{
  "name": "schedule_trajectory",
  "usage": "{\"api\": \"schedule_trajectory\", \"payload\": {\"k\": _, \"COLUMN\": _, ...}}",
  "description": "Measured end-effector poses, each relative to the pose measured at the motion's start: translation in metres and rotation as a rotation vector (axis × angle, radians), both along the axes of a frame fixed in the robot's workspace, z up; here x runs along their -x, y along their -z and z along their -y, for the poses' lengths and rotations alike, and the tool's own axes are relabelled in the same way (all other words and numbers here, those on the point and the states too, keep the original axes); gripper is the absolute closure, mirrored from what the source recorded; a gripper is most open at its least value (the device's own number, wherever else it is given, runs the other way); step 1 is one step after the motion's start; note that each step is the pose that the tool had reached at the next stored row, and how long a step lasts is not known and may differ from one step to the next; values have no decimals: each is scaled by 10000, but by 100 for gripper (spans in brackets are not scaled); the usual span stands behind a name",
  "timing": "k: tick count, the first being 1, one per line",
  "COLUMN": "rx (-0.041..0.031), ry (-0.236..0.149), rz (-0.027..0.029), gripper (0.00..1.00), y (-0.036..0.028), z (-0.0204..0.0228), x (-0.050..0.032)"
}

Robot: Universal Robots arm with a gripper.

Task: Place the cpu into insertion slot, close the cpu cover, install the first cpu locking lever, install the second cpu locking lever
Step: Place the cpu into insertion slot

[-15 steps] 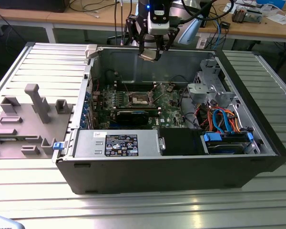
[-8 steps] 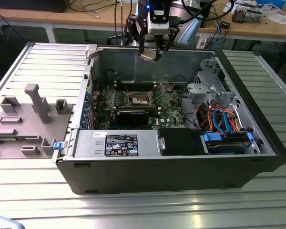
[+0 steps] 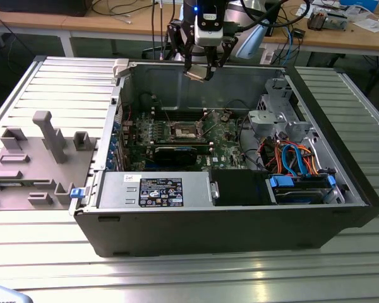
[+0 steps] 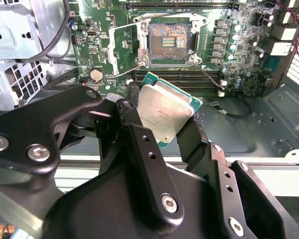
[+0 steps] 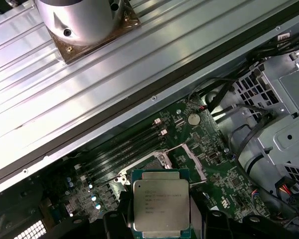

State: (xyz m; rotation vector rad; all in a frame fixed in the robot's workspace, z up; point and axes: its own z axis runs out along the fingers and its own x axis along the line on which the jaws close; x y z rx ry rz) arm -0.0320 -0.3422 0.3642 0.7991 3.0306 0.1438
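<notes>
so far, only the first step is under way. the cpu [image 4: 164, 112] is held clamped between the fingers [image 4: 131, 117] of the gripper [image 4: 163, 122], in the air above the green motherboard [image 4: 239, 59] and well apart from the insertion slot [image 4: 168, 40]. the slot is seen bare, with its contact field uncovered, so nothing has been seated in it. the cpu cover [image 4: 112, 50] is swung open beside the slot, so closing it is judged to be left to do, as is the setting of both locking levers. thin wire arms are seen standing free near the slot's corners, though which lever is which cannot be told.

in the exterior view the gripper [image 3: 198, 72] is shown high over the rear wall of the open computer case [image 3: 240, 214], which lies on the ribbed metal tabletop [image 3: 177, 271]. the height above the board is made plain there, while the insertion slot [image 3: 184, 130] is seen as a small square. in the second wrist view the open slot and the grip of the fingers on opposite edges of the cpu are shown. in the first wrist view the silver top of the cpu [image 5: 161, 204] is seen nearly square-on, with the slot partly hidden behind it.
</notes>
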Motion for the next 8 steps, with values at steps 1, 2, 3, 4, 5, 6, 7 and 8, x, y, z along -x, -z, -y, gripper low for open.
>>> {"api": "schedule_trajectory", "payload": {"k": 1, "rx": 0, "ry": 5, "rz": 1, "gripper": 45, "y": 0, "z": 0, "x": 0}}
{"api": "schedule_trajectory", "payload": {"k": 2, "rx": 0, "ry": 10, "rz": 0, "gripper": 45, "y": 0, "z": 0, "x": 0}}
{"api": "schedule_trajectory", "payload": {"k": 3, "rx": 0, "ry": 16, "rz": 0, "gripper": 45, "y": 0, "z": 0, "x": 0}}
{"api": "schedule_trajectory", "payload": {"k": 4, "rx": 0, "ry": 19, "rz": 0, "gripper": 45, "y": 0, "z": 0, "x": 0}}
{"api": "schedule_trajectory", "payload": {"k": 5, "rx": 0, "ry": 29, "rz": 1, "gripper": 45, "y": 0, "z": 0, "x": 0}}
{"api": "schedule_trajectory", "payload": {"k": 6, "rx": 0, "ry": 36, "rz": 0, "gripper": 45, "y": 0, "z": 0, "x": 0}}
{"api": "schedule_trajectory", "payload": {"k": 7, "rx": 0, "ry": 46, "rz": 0, "gripper": 45, "y": 0, "z": 0, "x": 0}}
{"api": "schedule_trajectory", "payload": {"k": 8, "rx": 0, "ry": 53, "rz": 0, "gripper": 45, "y": 0, "z": 0, "x": 0}}
